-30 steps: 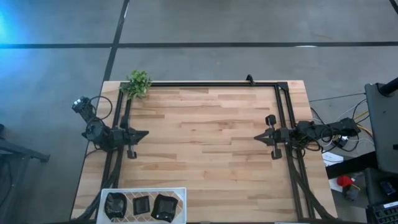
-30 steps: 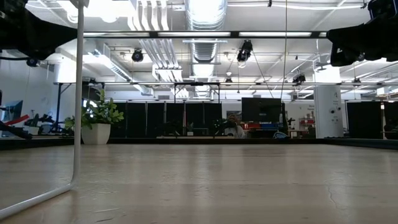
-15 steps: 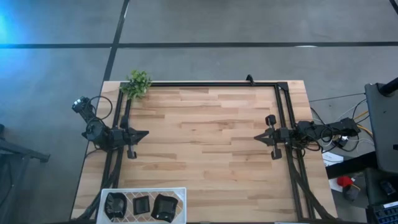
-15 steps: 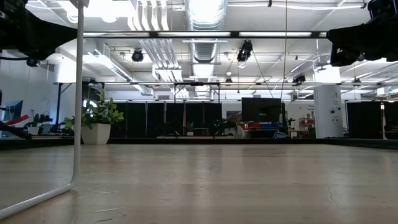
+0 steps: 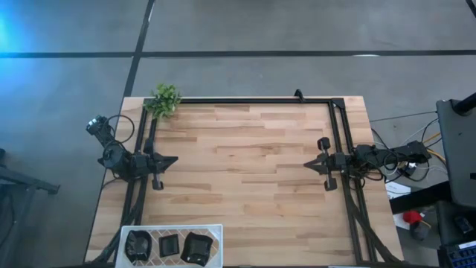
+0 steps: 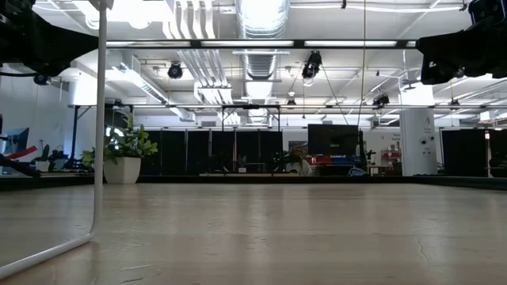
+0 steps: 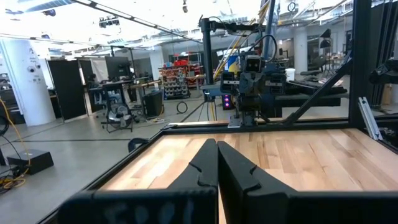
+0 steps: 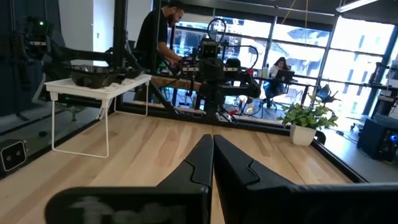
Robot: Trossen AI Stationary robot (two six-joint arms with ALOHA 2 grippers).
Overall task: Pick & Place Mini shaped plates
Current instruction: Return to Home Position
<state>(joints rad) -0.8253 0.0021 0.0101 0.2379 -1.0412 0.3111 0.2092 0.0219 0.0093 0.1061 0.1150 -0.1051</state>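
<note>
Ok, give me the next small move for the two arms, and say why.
Probably nothing beyond settling at home: the left gripper and right gripper sit shut and empty at opposite table edges, the wooden table shows no loose plates between them, and the black mini plates lie in three piles on the white shelf. I'd park both arms there.
</note>
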